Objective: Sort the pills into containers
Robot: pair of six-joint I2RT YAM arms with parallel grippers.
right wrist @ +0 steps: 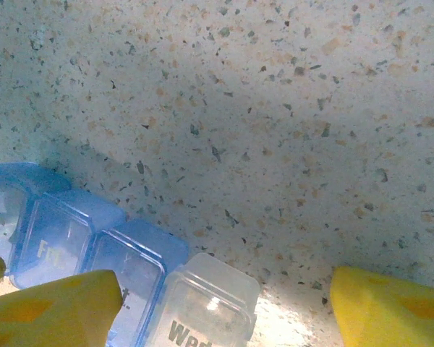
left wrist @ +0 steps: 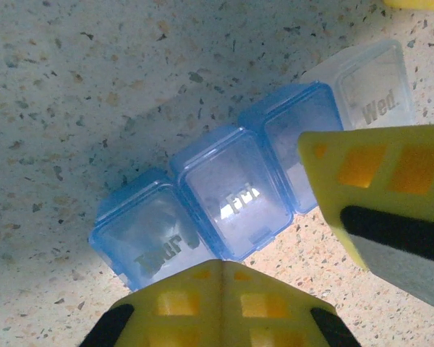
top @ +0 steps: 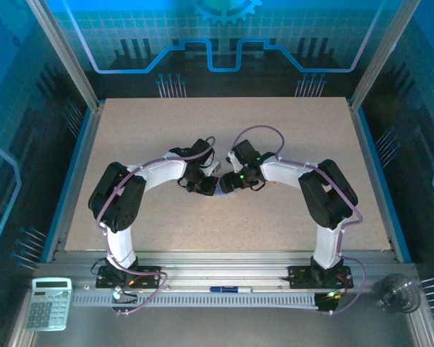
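Note:
A translucent blue pill box (left wrist: 231,195) lies on the speckled table, its lids down and lettered "Thur", "Fri" and a clear end cell "Wed" (left wrist: 372,83). No pills show. My left gripper (left wrist: 220,266) is shut, and its joined yellow tips touch the box's near edge between "Thur" and "Fri". The right gripper (right wrist: 224,318) is open and straddles the clear "Wed" cell (right wrist: 202,311); its left finger (right wrist: 54,311) lies over the neighbouring blue cell, its right finger (right wrist: 390,311) over bare table. From above, both grippers (top: 206,181) (top: 228,179) meet at the table's middle, hiding the box.
The speckled table (top: 275,130) is framed by aluminium rails. On the near ledge lie a calculator (top: 48,303), a blue pen (top: 228,289) and a clear glass cup (top: 398,293). The right gripper's yellow finger (left wrist: 380,195) crosses the left wrist view.

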